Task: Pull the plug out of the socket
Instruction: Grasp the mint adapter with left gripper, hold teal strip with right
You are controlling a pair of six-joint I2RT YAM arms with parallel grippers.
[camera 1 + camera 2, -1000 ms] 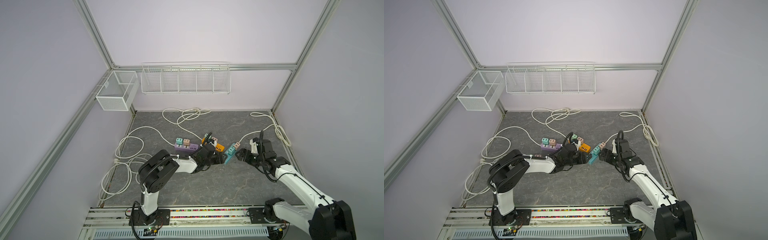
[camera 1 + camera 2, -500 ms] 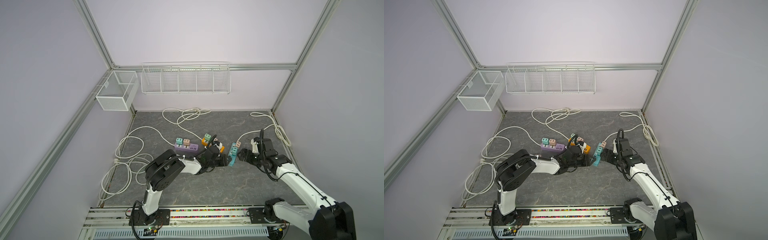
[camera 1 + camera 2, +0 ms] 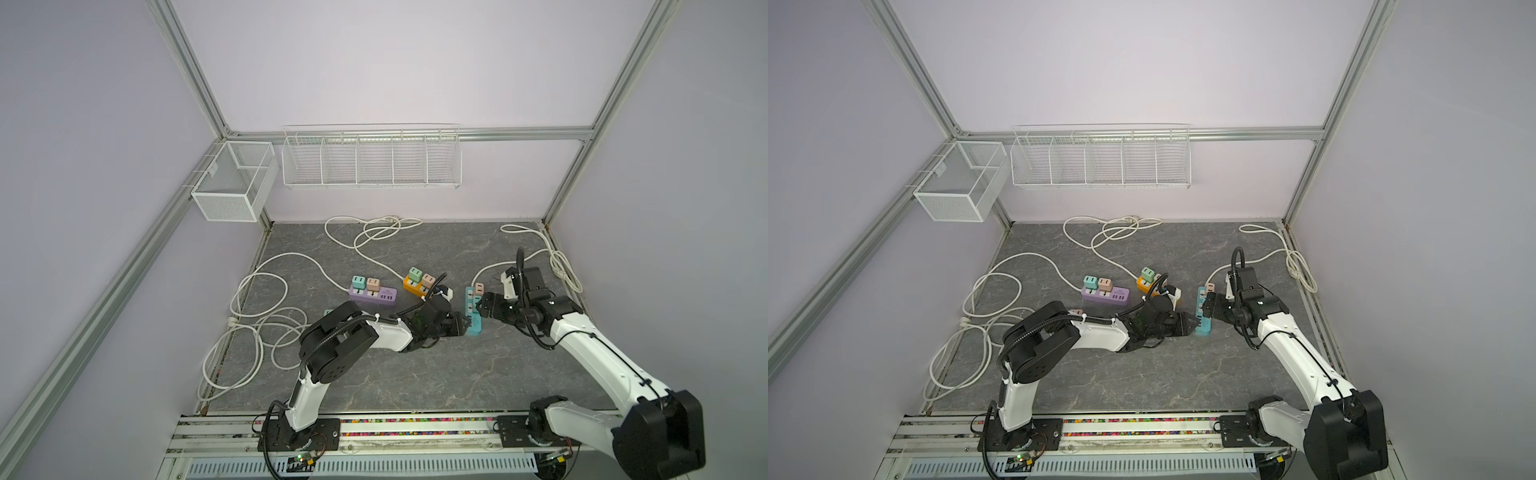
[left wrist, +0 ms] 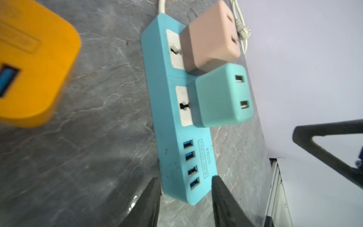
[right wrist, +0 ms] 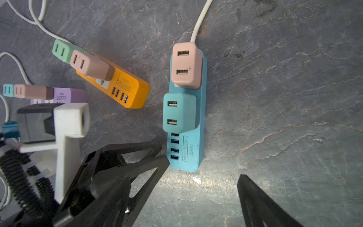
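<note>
A blue socket strip point(image 3: 472, 320) lies flat on the grey table between the two arms. A pink plug point(image 5: 185, 65) and a teal plug point(image 5: 179, 112) sit in its two sockets. The pink plug point(image 4: 210, 37) is at the cord end and the teal plug point(image 4: 224, 96) is beside it. My left gripper point(image 4: 185, 179) reaches in from the left at the strip's USB end. Its jaws are narrowed but apart, one above the other, with the tips at the strip's side edge. My right gripper point(image 5: 179, 176) stands wide open and empty, just right of the strip point(image 3: 1203, 316).
An orange strip point(image 3: 419, 284) and a purple strip point(image 3: 372, 295), each with plugs in it, lie left of the blue one. White cords point(image 3: 266, 332) loop over the left and back of the table. A wire rack point(image 3: 371, 156) and a mesh box point(image 3: 232, 183) hang on the walls.
The blue strip has swung from slanted to straight, front to back. My left gripper has moved right to the strip's USB end and its jaws have narrowed. The right gripper has stayed open beside the strip.
</note>
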